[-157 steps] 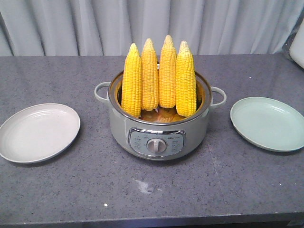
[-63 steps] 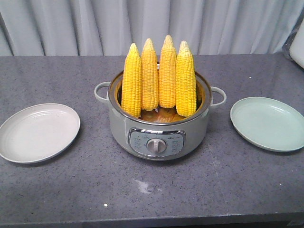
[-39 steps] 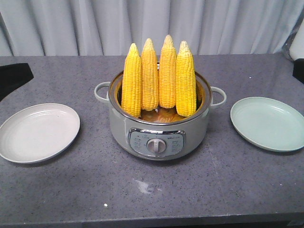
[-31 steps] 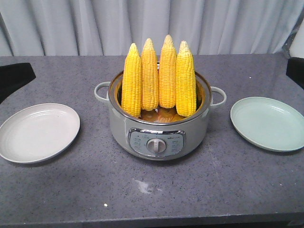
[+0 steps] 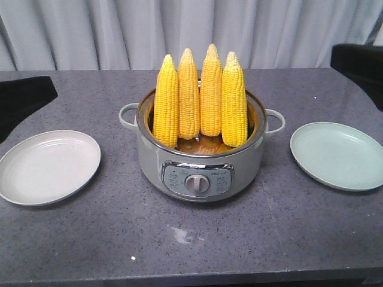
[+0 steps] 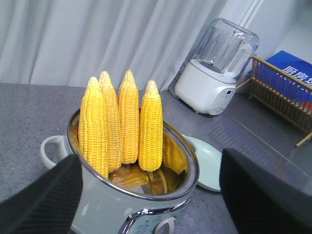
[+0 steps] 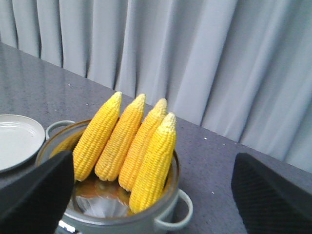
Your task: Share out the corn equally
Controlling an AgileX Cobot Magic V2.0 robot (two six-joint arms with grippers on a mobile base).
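Count's in: four bright yellow, tapered corn cobs [image 5: 210, 89], all four together. One grey-green round metal electric pot [image 5: 149, 161], and one silver round dial [image 5: 196, 183] on its front panel. Plates make two: one cream-white round plate [image 5: 48, 167] and one pale green round plate [image 5: 338, 155]. One grey speckled stone countertop [image 5: 191, 239]. The left wrist view adds one white blender with a clear jar [image 6: 217, 68], one wooden slatted dish rack [image 6: 282, 92] and one blue printed box [image 6: 297, 73].

A kitchen: grey stone counter [image 5: 191, 251], blender [image 6: 217, 68], dish rack [image 6: 282, 96] and electric pot [image 5: 200, 173].
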